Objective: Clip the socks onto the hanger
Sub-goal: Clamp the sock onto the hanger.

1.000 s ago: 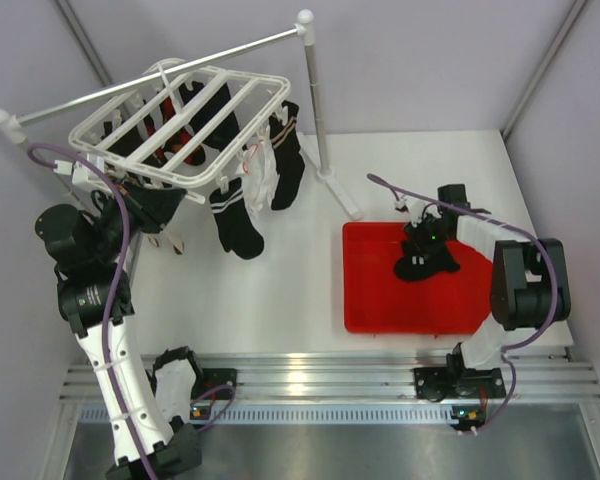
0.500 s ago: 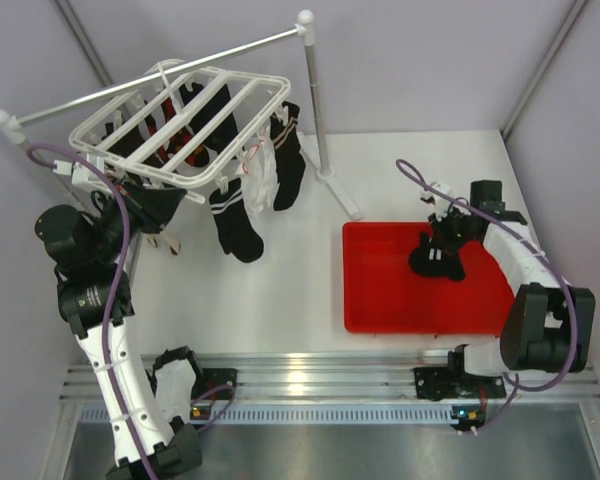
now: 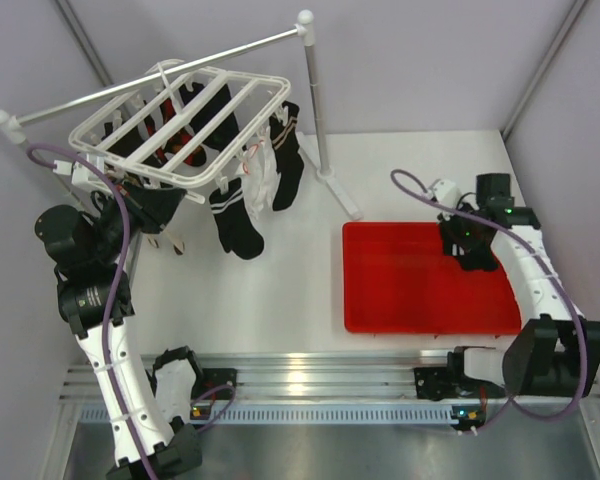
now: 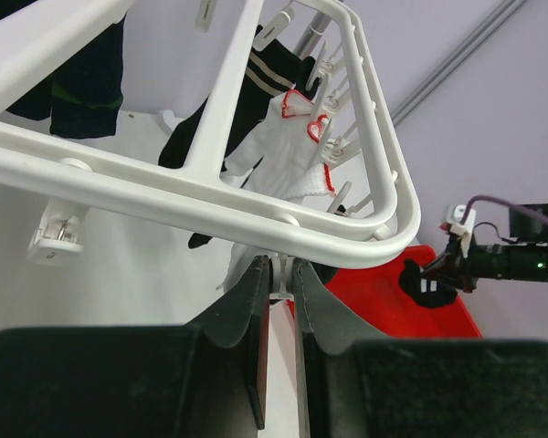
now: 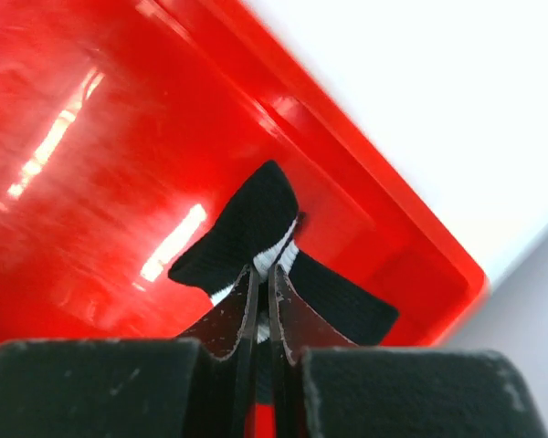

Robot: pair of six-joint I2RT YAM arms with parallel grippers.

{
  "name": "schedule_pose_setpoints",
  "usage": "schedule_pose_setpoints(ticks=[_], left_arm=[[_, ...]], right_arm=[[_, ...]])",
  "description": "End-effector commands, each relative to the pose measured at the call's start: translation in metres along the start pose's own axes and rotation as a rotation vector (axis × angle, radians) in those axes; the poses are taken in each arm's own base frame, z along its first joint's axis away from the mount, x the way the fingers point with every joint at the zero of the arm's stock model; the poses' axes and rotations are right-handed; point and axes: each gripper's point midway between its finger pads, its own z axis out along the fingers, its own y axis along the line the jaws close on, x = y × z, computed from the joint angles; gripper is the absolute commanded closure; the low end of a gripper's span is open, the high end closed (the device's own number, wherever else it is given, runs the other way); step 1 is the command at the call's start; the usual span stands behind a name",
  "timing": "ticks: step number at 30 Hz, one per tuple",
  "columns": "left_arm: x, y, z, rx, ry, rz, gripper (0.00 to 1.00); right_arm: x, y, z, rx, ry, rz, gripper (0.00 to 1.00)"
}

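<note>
The white hanger [image 3: 180, 118] hangs from the grey rail, with black striped socks [image 3: 235, 215] clipped under it. At the hanger's near edge [image 4: 210, 196], my left gripper [image 4: 285, 266] is shut on a small white clip [image 4: 286, 276]. Its two fingers pinch the clip from both sides. A black sock with white stripes [image 5: 256, 219] hangs above the red tray [image 3: 400, 290], and my right gripper [image 5: 263, 274] is shut on its striped cuff. In the top view this sock [image 3: 472, 250] is over the tray's far right corner. It also shows far off in the left wrist view as a black sock [image 4: 422, 280].
The grey rail stand [image 3: 313, 110] rises behind the hanger, and its foot [image 3: 342, 195] lies between hanger and tray. A white sock with red trim [image 4: 297, 151] and other dark socks [image 3: 288, 165] hang from the clips. Walls close in on the left, the right and the far side.
My right gripper has shut on the black sock, lifted it off the tray floor and carried it right, to the tray's far corner. The left arm has not moved.
</note>
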Motion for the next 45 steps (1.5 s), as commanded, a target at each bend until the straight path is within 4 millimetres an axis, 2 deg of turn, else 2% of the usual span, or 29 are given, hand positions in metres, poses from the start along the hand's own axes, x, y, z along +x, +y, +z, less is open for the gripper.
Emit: schedule_pose_setpoints(ticks=[1, 2, 3, 5, 9, 11, 13, 14, 16, 20, 21, 23, 24, 27, 28, 29, 32, 39, 42, 44, 45], left_arm=[[-0.007, -0.008, -0.002, 0.030, -0.029, 0.065, 1.00], [-0.007, -0.008, -0.003, 0.025, -0.030, 0.066, 1.00], [-0.007, -0.008, -0.003, 0.025, -0.032, 0.068, 1.00], [-0.007, -0.008, -0.003, 0.024, -0.033, 0.070, 1.00], [-0.009, -0.008, -0.003, 0.020, -0.033, 0.066, 1.00], [-0.009, -0.008, -0.003, 0.017, -0.031, 0.065, 1.00], [-0.010, -0.008, -0.003, 0.013, -0.031, 0.074, 1.00], [-0.010, -0.008, -0.004, 0.013, -0.030, 0.076, 1.00], [-0.009, -0.008, -0.004, 0.011, -0.028, 0.077, 1.00], [-0.007, -0.006, -0.003, 0.010, -0.019, 0.060, 1.00], [-0.006, -0.006, -0.003, 0.010, -0.017, 0.058, 1.00], [-0.006, -0.006, -0.002, 0.013, -0.015, 0.054, 1.00], [-0.006, -0.006, -0.002, 0.013, -0.015, 0.053, 1.00], [-0.006, -0.006, -0.003, 0.012, -0.016, 0.055, 1.00], [-0.006, -0.006, -0.002, 0.012, -0.016, 0.053, 1.00], [-0.007, -0.006, -0.002, 0.011, -0.017, 0.055, 1.00], [-0.007, -0.006, -0.003, 0.011, -0.018, 0.056, 1.00], [-0.008, -0.006, -0.002, 0.010, -0.019, 0.060, 1.00], [-0.009, -0.005, -0.002, 0.007, -0.020, 0.062, 1.00], [-0.009, -0.005, -0.002, 0.006, -0.022, 0.066, 1.00], [-0.009, -0.004, -0.001, 0.005, -0.020, 0.062, 1.00]], right_arm=[[-0.006, 0.030, 0.022, 0.038, 0.063, -0.074, 1.00], [-0.004, 0.038, 0.033, 0.040, 0.098, -0.081, 1.00], [-0.014, 0.059, 0.043, 0.002, 0.090, -0.083, 1.00], [-0.014, 0.074, 0.064, -0.020, 0.131, -0.066, 1.00], [-0.046, 0.128, 0.088, -0.151, 0.109, 0.014, 0.97], [-0.058, 0.148, 0.092, -0.239, 0.078, 0.045, 0.82], [-0.068, 0.154, 0.091, -0.273, 0.052, 0.080, 0.66], [-0.071, 0.161, 0.088, -0.320, 0.035, 0.078, 0.61], [-0.076, 0.162, 0.082, -0.336, -0.009, 0.029, 0.51], [-0.081, 0.157, 0.063, -0.381, -0.122, -0.132, 0.40], [-0.077, 0.153, 0.060, -0.392, -0.133, -0.201, 0.40], [-0.076, 0.157, 0.054, -0.450, -0.167, -0.280, 0.36], [-0.069, 0.157, 0.052, -0.481, -0.160, -0.361, 0.35], [-0.060, 0.167, 0.050, -0.576, -0.192, -0.535, 0.34], [-0.050, 0.174, 0.047, -0.625, -0.179, -0.569, 0.34], [-0.046, 0.176, 0.051, -0.646, -0.183, -0.636, 0.34], [-0.033, 0.180, 0.057, -0.698, -0.159, -0.693, 0.34], [-0.036, 0.170, 0.086, -0.676, -0.133, -0.746, 0.40], [-0.036, 0.169, 0.093, -0.674, -0.122, -0.755, 0.49], [-0.037, 0.167, 0.095, -0.665, -0.123, -0.756, 0.60], [-0.039, 0.166, 0.095, -0.658, -0.127, -0.753, 0.69]])
